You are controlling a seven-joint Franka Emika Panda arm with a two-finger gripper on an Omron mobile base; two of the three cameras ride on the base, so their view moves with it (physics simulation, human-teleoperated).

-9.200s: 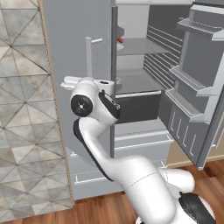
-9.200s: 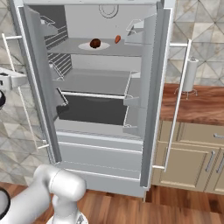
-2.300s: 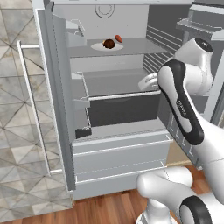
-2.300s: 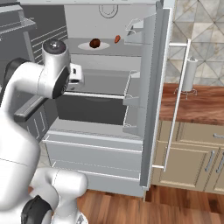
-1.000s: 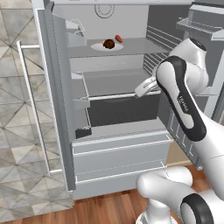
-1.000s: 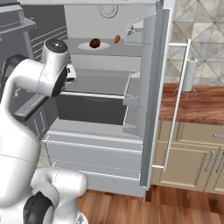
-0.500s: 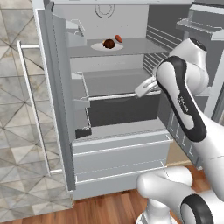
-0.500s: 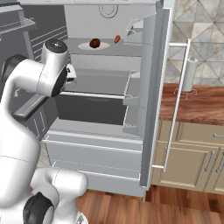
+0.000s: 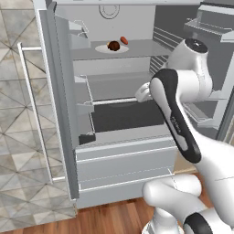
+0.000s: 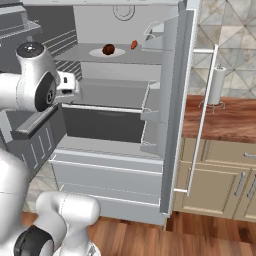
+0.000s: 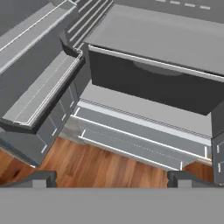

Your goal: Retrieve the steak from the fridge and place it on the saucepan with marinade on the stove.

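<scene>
Item: fridge (image 9: 64, 114), both doors swung wide, grey shelved interior exposed, lower drawers shut. Item: steak (image 9: 114, 45), a small dark red lump resting on a white plate (image 9: 101, 49) on the upper shelf, toward the back; seen from the right base camera it sits at (image 10: 108, 49). Just beside the plate lies a small reddish-orange item (image 9: 124, 40), too small for me to name. Item: my gripper (image 11: 112, 177), fingers (image 11: 40, 178) spread fully apart, nothing between them, hanging in front of the middle shelf and looking down on the drawer fronts and the wooden floor (image 11: 100, 164). The steak lies one shelf above my hand and farther into the fridge, well apart from my fingertips. Item: paper towel roll (image 10: 215, 86) upright on the wood counter (image 10: 225, 117) right of the fridge.
</scene>
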